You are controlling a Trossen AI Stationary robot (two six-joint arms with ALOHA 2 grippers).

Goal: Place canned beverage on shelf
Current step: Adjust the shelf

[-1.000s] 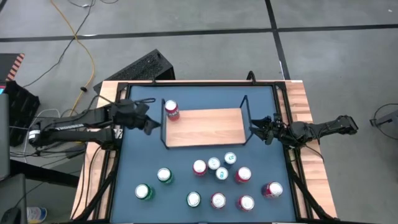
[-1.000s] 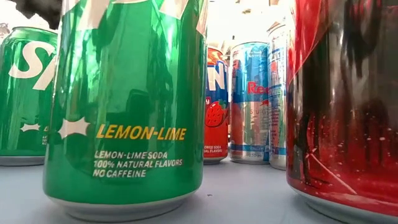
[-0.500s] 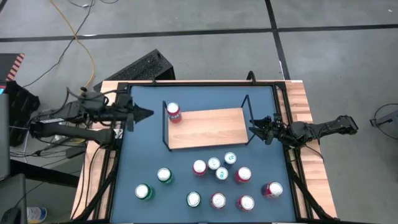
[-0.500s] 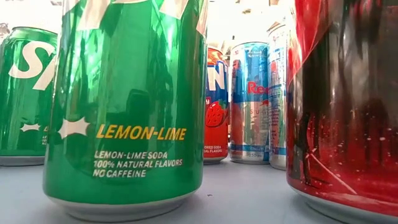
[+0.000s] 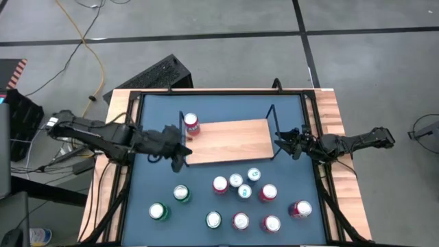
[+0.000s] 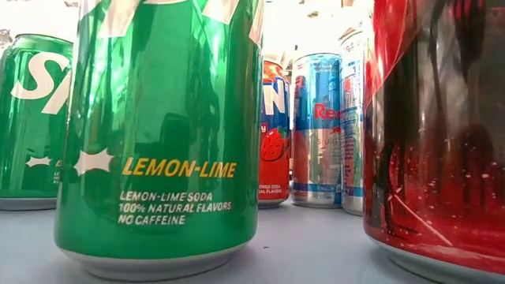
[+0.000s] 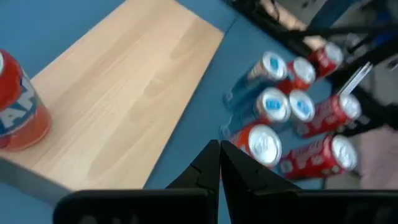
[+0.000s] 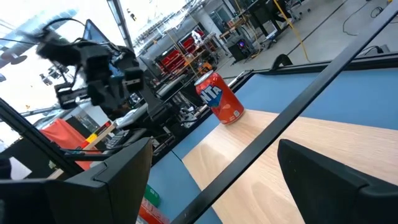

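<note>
A red-orange can [image 5: 191, 124] stands upright on the far left end of the light-wood shelf [image 5: 230, 141]; it also shows in the left wrist view [image 7: 18, 115] and the right wrist view [image 8: 221, 96]. My left gripper [image 5: 180, 155] hovers shut and empty above the shelf's near left corner, its fingertips [image 7: 219, 167] closed together. My right gripper [image 5: 285, 141] waits open at the shelf's right end, with one finger [image 8: 124, 171] on either side of the wire frame and nothing between them. Several cans [image 5: 240, 185] stand on the blue tabletop near the front.
Loose cans fill the near half of the table: two green ones [image 5: 181, 193] at the left, red and blue ones [image 7: 292, 118] in the middle and right. Black wire frames [image 5: 273, 130] rise at both shelf ends. In the low view a green lemon-lime can [image 6: 158, 134] stands close.
My left gripper, shut throughout, first drew back toward the table's left edge, away from the can on the shelf. It then swung out toward the right and near edges, rising, and now hangs over the shelf's near left corner. The can has stayed put.
</note>
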